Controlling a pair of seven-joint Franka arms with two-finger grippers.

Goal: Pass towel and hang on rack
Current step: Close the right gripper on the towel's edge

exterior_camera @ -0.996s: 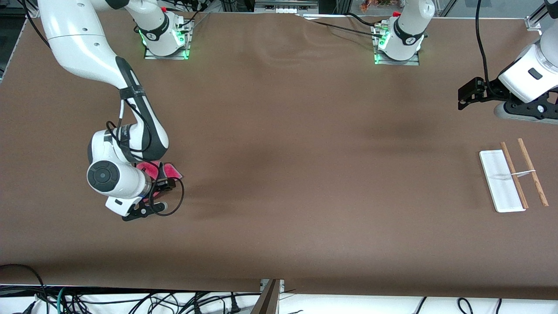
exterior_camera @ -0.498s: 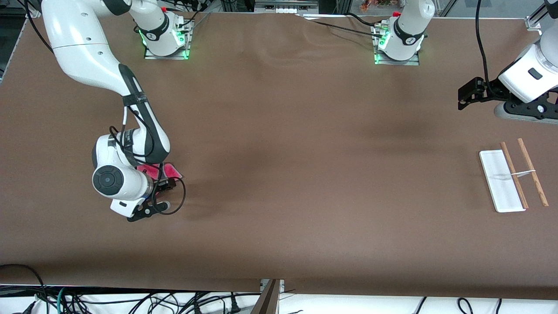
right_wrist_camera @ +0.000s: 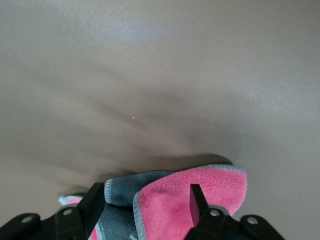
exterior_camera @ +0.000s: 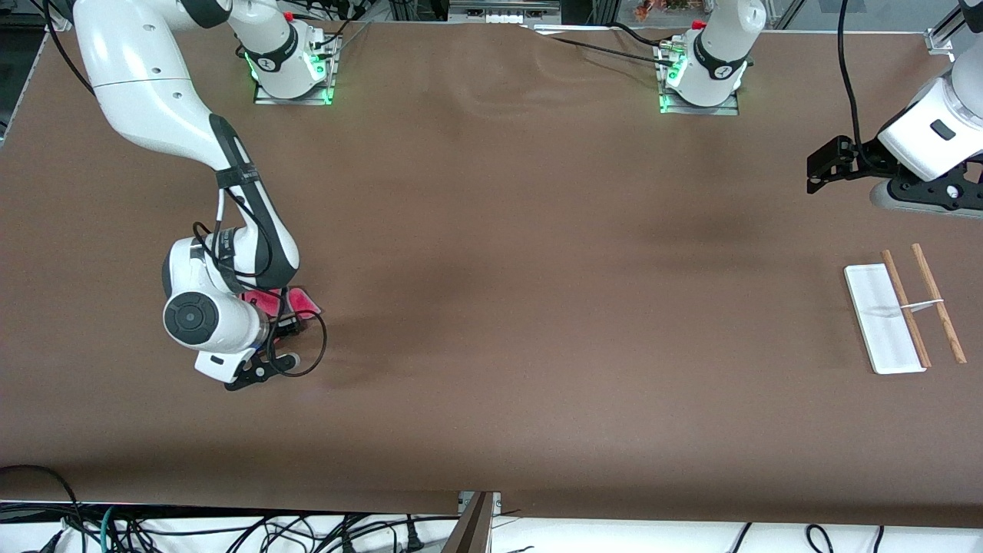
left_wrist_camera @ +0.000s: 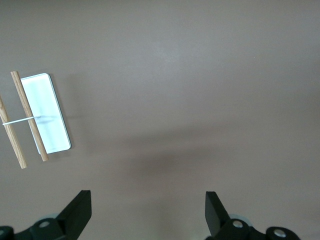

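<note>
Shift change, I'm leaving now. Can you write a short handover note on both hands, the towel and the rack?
Right hand: down at the towel, fingers open astride it, no grip yet.
Left hand: open, waits in the air at its end of the table.
Towel: on the table at the right arm's end.
Rack: at the left arm's end, bare.
Done: nothing yet.
Left: grasp, pass, hang.

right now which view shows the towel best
The right wrist view: the towel fills the space at the right end effector, pink and grey sides both plain. The front view shows only a pink corner under that arm. The left wrist view shows none of it.
</note>
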